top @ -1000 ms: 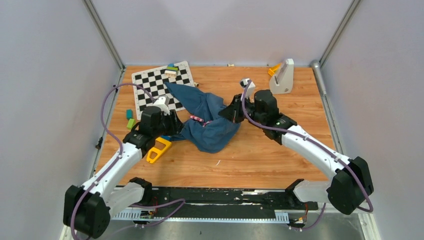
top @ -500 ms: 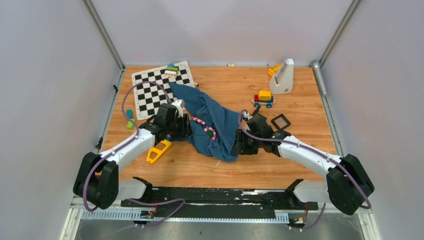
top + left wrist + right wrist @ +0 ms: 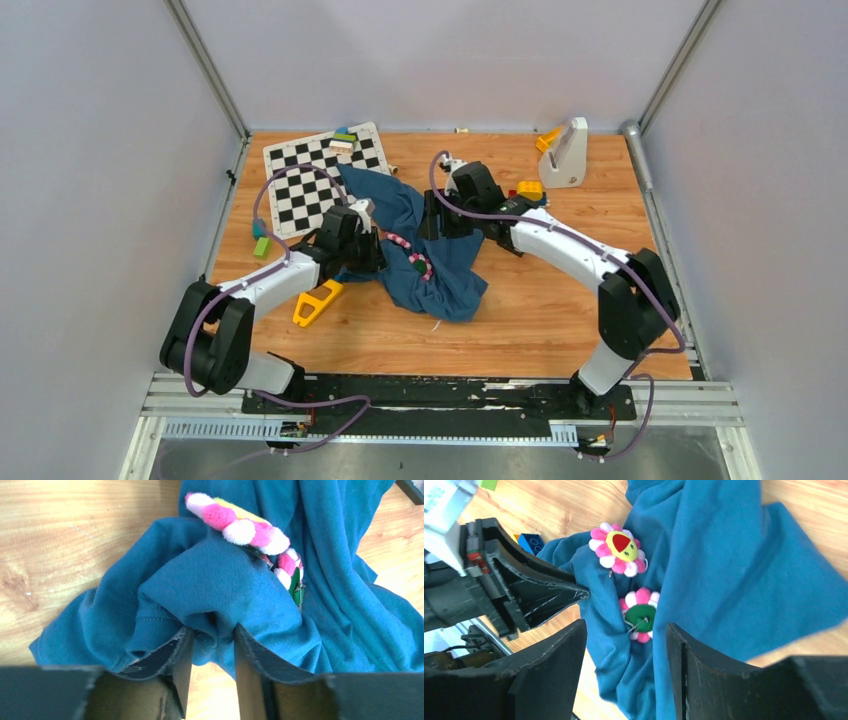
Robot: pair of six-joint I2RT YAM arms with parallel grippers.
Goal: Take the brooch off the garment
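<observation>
pinned mid-fold on the blue garment (image 3: 724, 555), the brooch (image 3: 640, 616) looks light, plush-edged, stiff at its pin: pinch the petal rim. left gripper (image 3: 212, 630) clamps a cloth fold; right gripper (image 3: 626, 627) hangs spread, empty

Seeing a wooden table (image 3: 560, 320) bearing a checkerboard mat (image 3: 315, 175) at far left, with small coloured blocks (image 3: 343, 139) sitting on its far edge. Finding a green block (image 3: 261, 247) lying just left of the mat's near corner, and a yellow plastic tool (image 3: 317, 301) lying nearer. Spotting a white stand (image 3: 566, 153) standing at far right, an orange piece (image 3: 547, 138) just beside it on the left, and a partly hidden toy car (image 3: 530, 187) near it.
</observation>
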